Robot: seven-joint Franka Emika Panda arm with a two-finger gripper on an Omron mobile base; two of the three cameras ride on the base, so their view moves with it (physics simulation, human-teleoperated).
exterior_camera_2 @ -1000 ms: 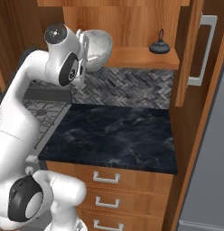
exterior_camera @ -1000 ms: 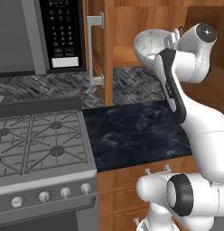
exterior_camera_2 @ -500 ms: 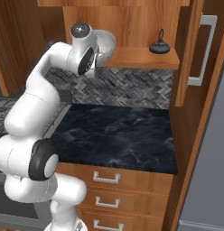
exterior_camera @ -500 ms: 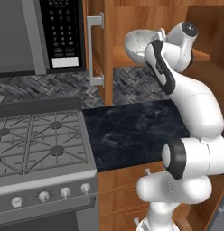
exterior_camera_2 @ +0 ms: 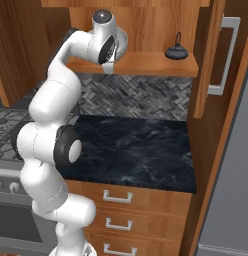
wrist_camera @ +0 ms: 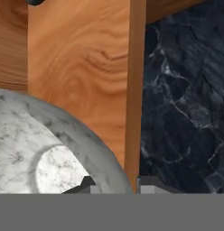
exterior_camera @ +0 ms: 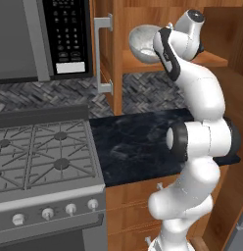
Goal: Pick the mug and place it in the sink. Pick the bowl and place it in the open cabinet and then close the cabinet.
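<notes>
Speckled stone bowl [exterior_camera: 143, 44] is partly tilted at the shelf [exterior_camera_2: 146, 64] front, mouth facing up and toward the camera in the left base view, hanging past the edge over the counter [exterior_camera: 138, 142]. Gripper [wrist_camera: 114, 182] is pinched on the bowl rim, a tip on each side of the wall in the hand view. Cabinet [exterior_camera: 106, 54] door stands open at 9 o'clock of the bowl; teapot [exterior_camera_2: 174, 51] sits well apart at 3 o'clock on the same shelf. Judgement: bowl needs to go further in over the shelf and level out before release.
</notes>
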